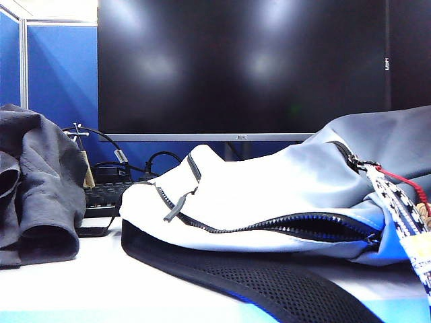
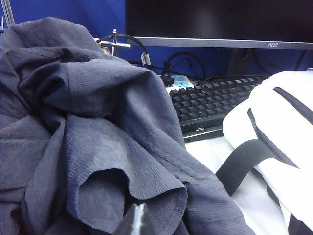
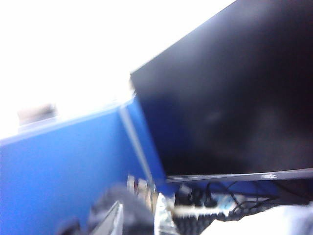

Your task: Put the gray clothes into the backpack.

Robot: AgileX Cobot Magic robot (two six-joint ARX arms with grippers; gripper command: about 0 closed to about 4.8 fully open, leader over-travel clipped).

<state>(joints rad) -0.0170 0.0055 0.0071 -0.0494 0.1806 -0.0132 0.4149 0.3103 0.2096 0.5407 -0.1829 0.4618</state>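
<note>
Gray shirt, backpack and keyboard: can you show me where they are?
gray clothes (image 2: 88, 127), left wrist view, on the crumpled ribbed fabric.
backpack (image 1: 269, 188), exterior view, on its pale top panel.
keyboard (image 2: 210, 100), left wrist view, on the black keys.

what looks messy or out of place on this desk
The gray shirt lies crumpled in a heap on the left, spilling against the keyboard. The backpack lies flat on its side, zipper partly open, its black mesh strap trailing toward the table edge. No damage or spills show. The left gripper sits shut at the shirt; the right gripper is blurred.
</note>
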